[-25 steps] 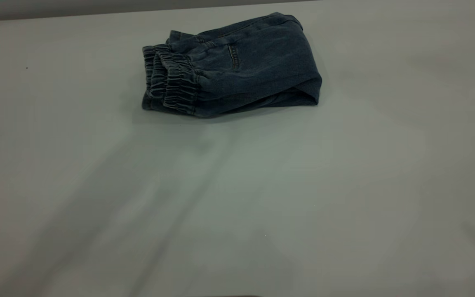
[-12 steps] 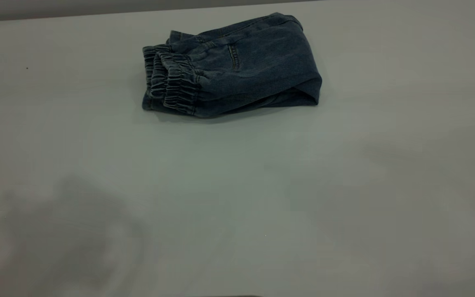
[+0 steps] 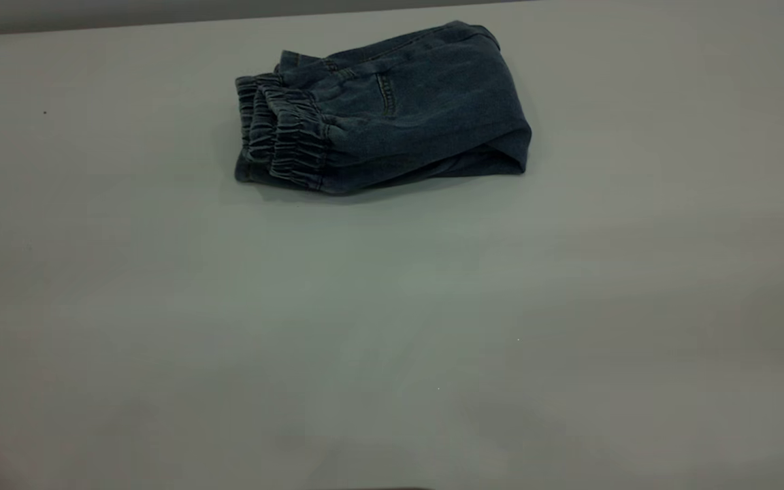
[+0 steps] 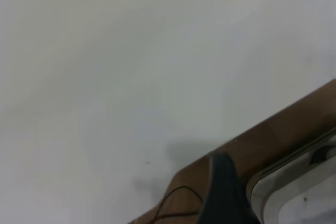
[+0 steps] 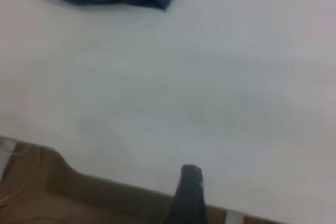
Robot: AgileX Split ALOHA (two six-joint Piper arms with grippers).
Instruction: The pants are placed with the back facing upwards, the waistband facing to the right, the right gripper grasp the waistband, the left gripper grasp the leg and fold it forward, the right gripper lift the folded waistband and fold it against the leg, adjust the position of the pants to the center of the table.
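lab-like bench, plain white table (image 3: pixel 569 306)

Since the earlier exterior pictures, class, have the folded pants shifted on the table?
No. The pants lie at the same spot against the table and its far edge, waistband pointing left.

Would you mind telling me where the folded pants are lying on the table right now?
In the exterior view the pants lie folded toward the table's far edge, slightly left of centre, with the waistband at their left end.
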